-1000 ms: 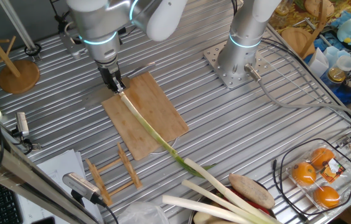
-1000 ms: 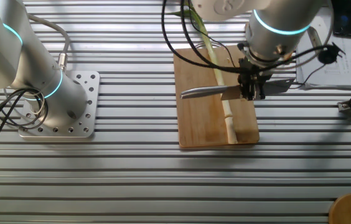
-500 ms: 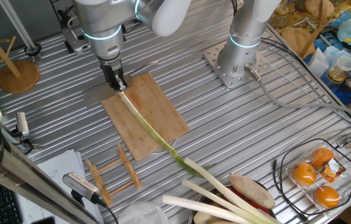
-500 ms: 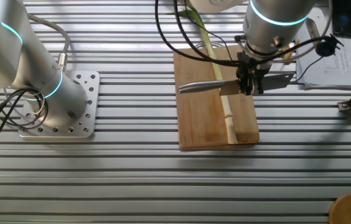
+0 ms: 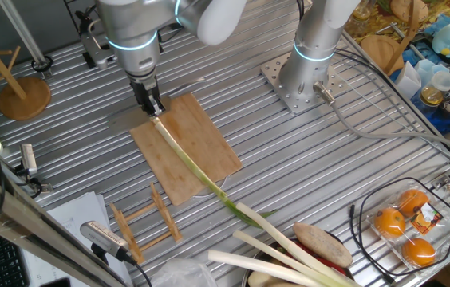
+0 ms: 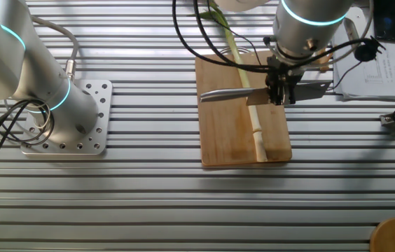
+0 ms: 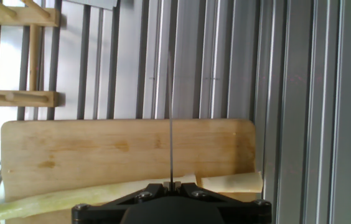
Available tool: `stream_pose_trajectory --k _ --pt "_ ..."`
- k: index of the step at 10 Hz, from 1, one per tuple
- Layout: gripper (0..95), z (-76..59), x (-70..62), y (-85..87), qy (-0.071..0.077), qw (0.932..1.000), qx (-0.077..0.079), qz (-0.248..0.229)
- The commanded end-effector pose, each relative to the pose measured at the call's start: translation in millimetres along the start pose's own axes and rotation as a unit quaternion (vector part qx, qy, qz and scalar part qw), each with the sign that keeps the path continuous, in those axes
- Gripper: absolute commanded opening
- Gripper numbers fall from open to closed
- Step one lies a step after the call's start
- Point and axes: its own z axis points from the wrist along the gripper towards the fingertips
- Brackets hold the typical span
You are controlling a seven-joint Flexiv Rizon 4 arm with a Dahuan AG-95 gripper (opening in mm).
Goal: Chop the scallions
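The long thin scallion stalk [image 6: 248,91], pale at one end and dark green at the leaf tip, lies lengthwise down the rectangular bamboo cutting board [image 6: 225,133]; its whitish root end [image 6: 259,143] rests near one short edge, and its green end runs off the opposite edge onto the ribbed metal counter [image 6: 148,203]. Directly above the stalk hangs my end effector [image 6: 279,87], clamped on the blade of a steel kitchen knife [image 6: 225,96]. The blade stretches crosswise over the board, roughly square to the stalk's long axis, and appears to sit a little above it, though I cannot tell for sure whether the edge touches. So the coming move, as I judge it, is straight down through the stalk.

In the hand view the blade [image 7: 170,118] shows edge-on as a thin line, with the stalk [image 7: 70,198] passing under it and pale cut pieces [image 7: 228,182] just to one side. There is bare board along the stalk toward the green end. A small wooden rack [image 5: 147,223] stands off the board's long edge, near a corner, well apart from my path.
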Motion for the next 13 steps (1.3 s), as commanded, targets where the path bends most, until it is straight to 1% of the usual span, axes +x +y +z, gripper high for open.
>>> stream_pose_trajectory --k 1,4,6,9,13 --pt "0.0 0.3 5.4 0.0 -0.001 1.0000 0.001 -0.004" --pt "0.0 0.4 11.2 -0.5 -0.005 0.9999 0.001 -0.011" --pt "0.0 -0.1 11.5 -0.4 -0.009 0.9998 0.001 -0.016" --pt "0.0 0.2 11.3 -0.5 -0.007 0.9998 0.001 -0.018" --pt "0.0 0.2 11.3 -0.5 -0.011 0.9997 0.002 -0.021"
